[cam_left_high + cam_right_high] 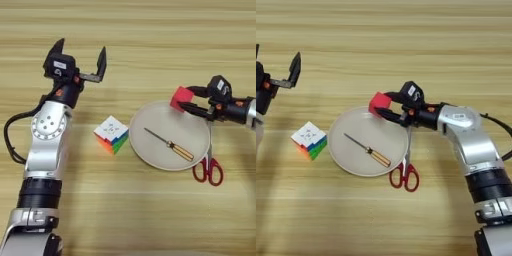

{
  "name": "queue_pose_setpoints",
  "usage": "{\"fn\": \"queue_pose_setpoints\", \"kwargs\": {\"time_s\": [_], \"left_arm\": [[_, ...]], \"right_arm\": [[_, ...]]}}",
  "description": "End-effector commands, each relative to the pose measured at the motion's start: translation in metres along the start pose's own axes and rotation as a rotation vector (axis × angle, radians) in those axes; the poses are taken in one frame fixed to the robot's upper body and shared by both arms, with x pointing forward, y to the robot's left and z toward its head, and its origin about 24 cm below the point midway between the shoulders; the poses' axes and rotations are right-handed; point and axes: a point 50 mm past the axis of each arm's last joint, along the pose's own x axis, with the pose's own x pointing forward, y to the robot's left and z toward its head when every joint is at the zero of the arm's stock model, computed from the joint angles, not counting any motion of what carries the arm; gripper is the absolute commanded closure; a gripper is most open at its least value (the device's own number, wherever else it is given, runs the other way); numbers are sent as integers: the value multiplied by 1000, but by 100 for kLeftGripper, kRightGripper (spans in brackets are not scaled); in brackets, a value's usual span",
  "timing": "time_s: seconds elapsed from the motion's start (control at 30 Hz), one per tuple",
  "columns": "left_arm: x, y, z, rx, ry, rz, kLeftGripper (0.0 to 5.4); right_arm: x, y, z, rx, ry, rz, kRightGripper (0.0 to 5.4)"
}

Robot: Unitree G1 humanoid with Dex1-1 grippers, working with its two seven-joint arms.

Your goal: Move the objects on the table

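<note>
Red cube [379, 102] clamped in right end effector [387, 105] over plate [351, 150] rim; left end effector [80, 57] fingers apart, moving right.

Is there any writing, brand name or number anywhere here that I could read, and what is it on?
No text can be read.
Left gripper: small white label on its black housing, too blurred to read.
Right gripper, holding the red cube: small white label on its housing, also unreadable.
Puzzle cube: printed logo on its white face, also unreadable.
Screwdriver, scissors, plate: no visible markings.
</note>
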Motion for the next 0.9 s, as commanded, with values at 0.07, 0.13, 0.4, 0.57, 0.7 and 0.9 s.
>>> {"fn": "queue_pose_setpoints", "kwargs": {"time_s": [0.07,0.13,0.4,0.57,0.7,0.9], "left_arm": [[-2,-5,-2,0,8,-78,0],[-2,-6,-1,-3,6,-98,0],[-4,-10,5,-3,-31,-183,0],[-9,-17,12,-28,-77,-305,0],[-15,-26,15,-50,-104,-429,0],[-29,-39,18,-95,-97,-631,0]], "right_arm": [[-8,-5,19,-38,-29,26,308],[-10,-4,23,-52,-33,44,308],[-17,3,35,-89,-60,113,308],[-22,4,35,-105,-48,169,308],[-26,3,36,-118,-36,206,308],[-30,2,35,-131,-18,242,308]]}}
